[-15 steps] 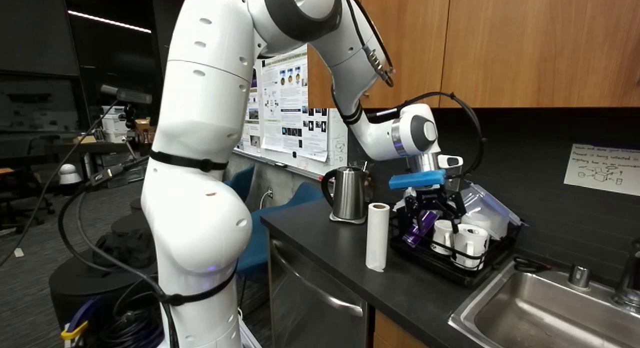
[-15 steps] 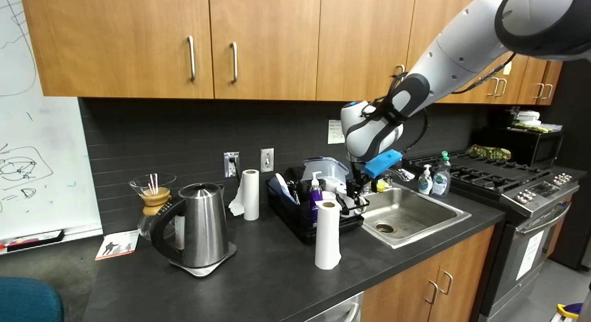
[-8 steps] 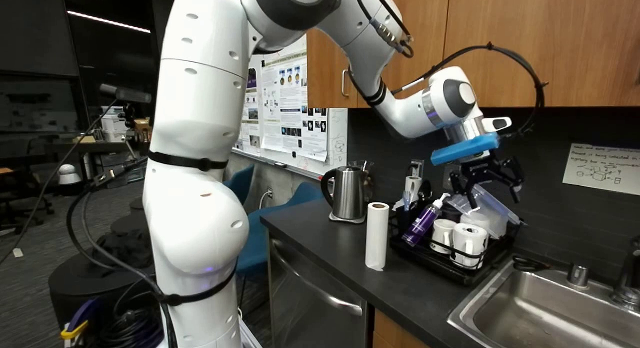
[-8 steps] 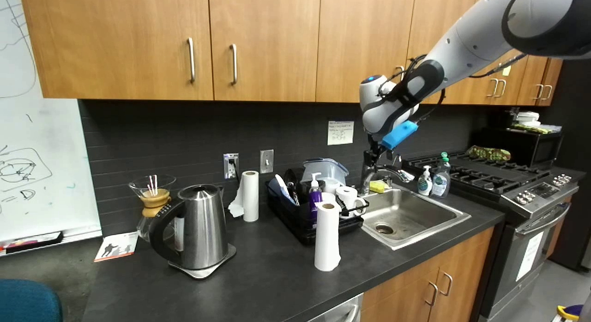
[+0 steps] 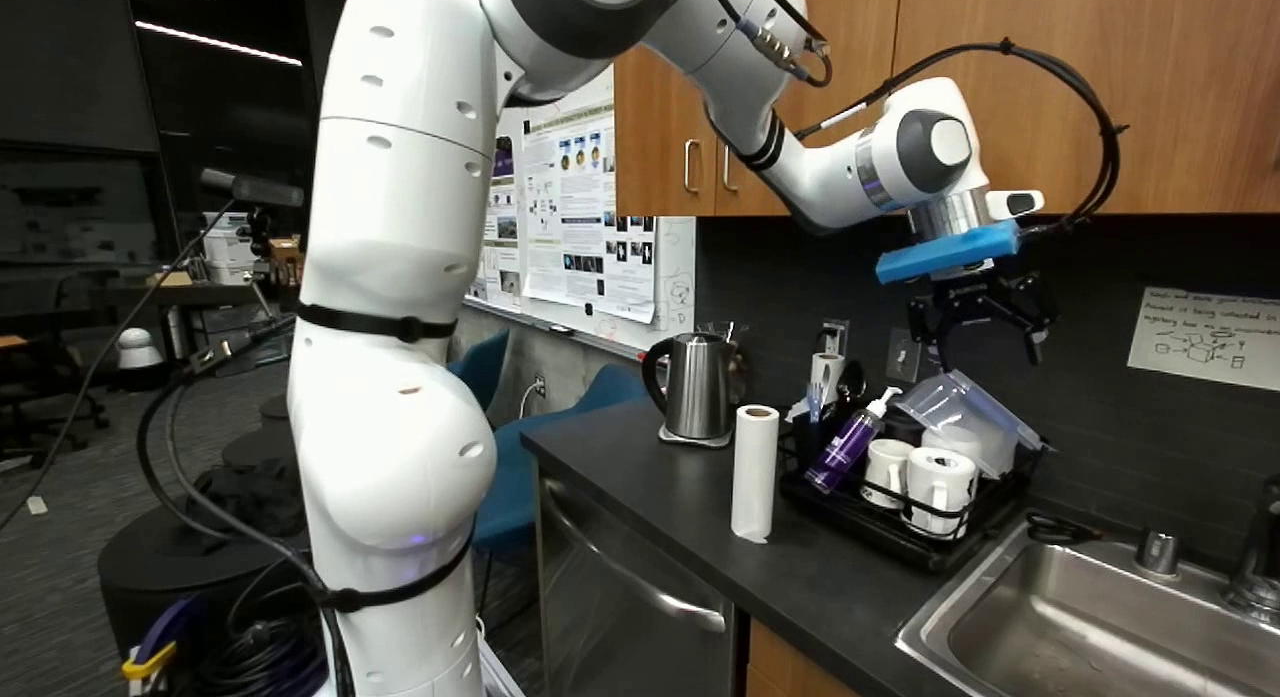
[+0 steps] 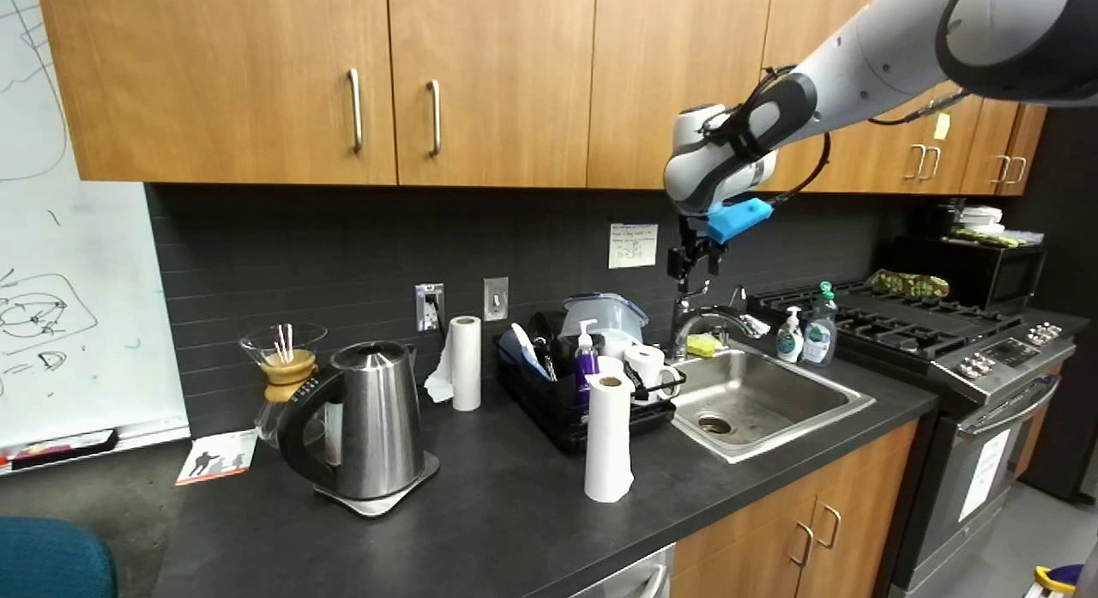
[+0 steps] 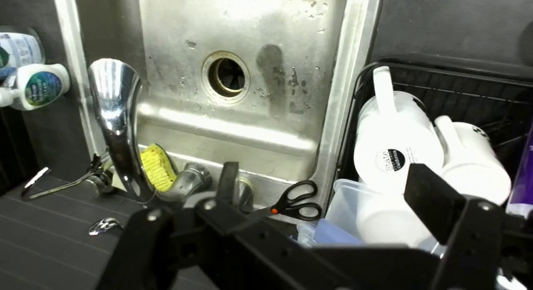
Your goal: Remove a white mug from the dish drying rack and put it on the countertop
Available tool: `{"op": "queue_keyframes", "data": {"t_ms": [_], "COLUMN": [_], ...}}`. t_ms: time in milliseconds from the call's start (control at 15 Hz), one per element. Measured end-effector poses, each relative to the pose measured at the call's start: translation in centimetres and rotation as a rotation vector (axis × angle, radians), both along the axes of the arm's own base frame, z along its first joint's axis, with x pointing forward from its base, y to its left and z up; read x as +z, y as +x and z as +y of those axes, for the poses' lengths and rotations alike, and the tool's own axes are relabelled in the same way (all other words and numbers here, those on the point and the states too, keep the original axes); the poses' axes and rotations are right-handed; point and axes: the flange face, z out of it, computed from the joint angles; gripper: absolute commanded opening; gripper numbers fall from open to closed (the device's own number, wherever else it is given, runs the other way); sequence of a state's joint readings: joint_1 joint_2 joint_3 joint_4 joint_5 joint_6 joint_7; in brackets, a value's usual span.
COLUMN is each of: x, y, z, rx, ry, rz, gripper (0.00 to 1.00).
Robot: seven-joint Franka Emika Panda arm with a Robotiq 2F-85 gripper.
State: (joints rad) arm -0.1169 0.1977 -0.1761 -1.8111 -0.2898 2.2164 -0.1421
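Together, a larger white mug [image 7: 397, 136] and a smaller white mug [image 7: 472, 165] sat in the black dish rack [image 5: 862, 520], low on the right of an exterior view. At the right of the wrist view their handles pointed toward the top of the frame, and the larger one showed a printed mark on its upturned end. A purple pump bottle [image 5: 845, 455] leaned by the smaller one, and a clear plastic box [image 6: 603, 313] rested near the larger. Higher up, on the right of an exterior view, the gripper [image 5: 988, 342] hung in the air with its fingers spread wide. A blue block [image 5: 948, 252] was fixed just over it. Outside the rack, on the dark countertop [image 5: 650, 467], a paper towel roll [image 5: 755, 474] stood upright just to the left, and a steel kettle [image 5: 697, 387] sat farther left, near the middle of that view. The sink [image 7: 179, 53] filled the upper middle of the wrist view. A faucet [image 7: 114, 98] arched over its left side, a yellow sponge [image 7: 158, 167] lay beside the faucet, and scissors [image 7: 284, 202] lay on the rim, low in the middle. Wooden cupboards [image 6: 489, 75] lined the top of an exterior view.
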Motion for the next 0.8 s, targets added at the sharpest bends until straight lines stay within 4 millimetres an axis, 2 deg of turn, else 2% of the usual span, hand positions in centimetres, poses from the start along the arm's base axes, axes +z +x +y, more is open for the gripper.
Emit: {"op": "queue_keyframes", "data": {"t_ms": [200,400,533,667,800], "x": [0.2,1.1,1.5,1.6,0.6], "y": [-0.5,-1.2,-1.5,-1.5,-0.4], "z": [-1.9,-4.9,-5.9,-5.7,-1.8], "rx": [-0.018,-0.045,-0.057,-0.053,-0.022], "ry": [0.143,0.265,0.313,0.334,0.353], "rz": [0.017,0.014,0.017,0.029,0.053], "gripper": [1.0,1.0,1.0,1.0,1.0]}}
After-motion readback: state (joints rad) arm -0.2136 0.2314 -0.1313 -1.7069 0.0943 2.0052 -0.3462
